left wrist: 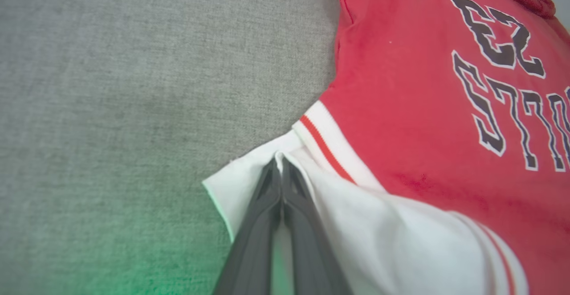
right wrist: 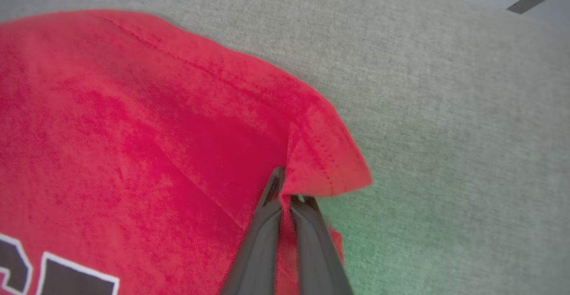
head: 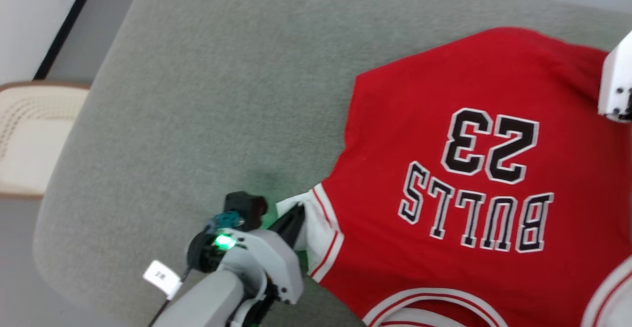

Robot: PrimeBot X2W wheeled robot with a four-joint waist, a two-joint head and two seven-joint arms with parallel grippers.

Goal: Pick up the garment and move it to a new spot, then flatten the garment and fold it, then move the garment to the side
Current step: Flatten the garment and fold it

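Observation:
The garment (head: 444,134) is a red T-shirt printed with "BULLS 23", lying spread on a grey cushioned surface (head: 222,95). My left gripper (head: 296,216) is shut on its white sleeve, and the left wrist view shows the gripper (left wrist: 280,161) pinching that sleeve fabric (left wrist: 249,179) between its dark fingers. In the right wrist view my right gripper (right wrist: 285,183) is shut on the red hem corner (right wrist: 320,152) of the garment, which is bunched up over the fingertips. The right arm's white housing (head: 617,80) shows at the right edge of the head view.
A cream woven basket (head: 29,134) stands left of the grey surface. A dark-framed panel (head: 79,25) lies at the upper left. Bare grey fabric stretches to the left of and beyond the garment.

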